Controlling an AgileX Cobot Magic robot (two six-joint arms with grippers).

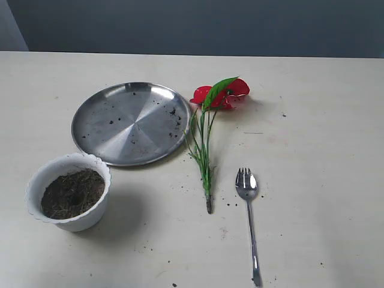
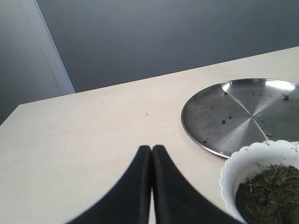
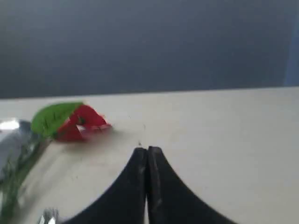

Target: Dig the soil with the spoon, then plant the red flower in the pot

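Note:
The white scalloped pot [image 1: 69, 191] stands at the front left, filled with dark soil [image 1: 72, 193]. The red flower [image 1: 221, 94] lies flat mid-table, its green stems [image 1: 204, 150] pointing toward the front. To its right lies the silver spoon [image 1: 249, 216], pronged bowl toward the back. Neither gripper shows in the exterior view. In the left wrist view my left gripper [image 2: 151, 148] is shut and empty, with the pot [image 2: 261, 179] and soil [image 2: 271, 193] beside it. In the right wrist view my right gripper [image 3: 147, 150] is shut and empty, the flower [image 3: 74, 122] ahead and the spoon tip [image 3: 48, 216] at the edge.
A wide flat steel plate [image 1: 132, 122] with a few soil specks sits behind the pot, also in the left wrist view [image 2: 243, 114]. Loose soil crumbs dot the table [image 1: 312, 138] around the stems and spoon. A dark wall runs behind the table's far edge.

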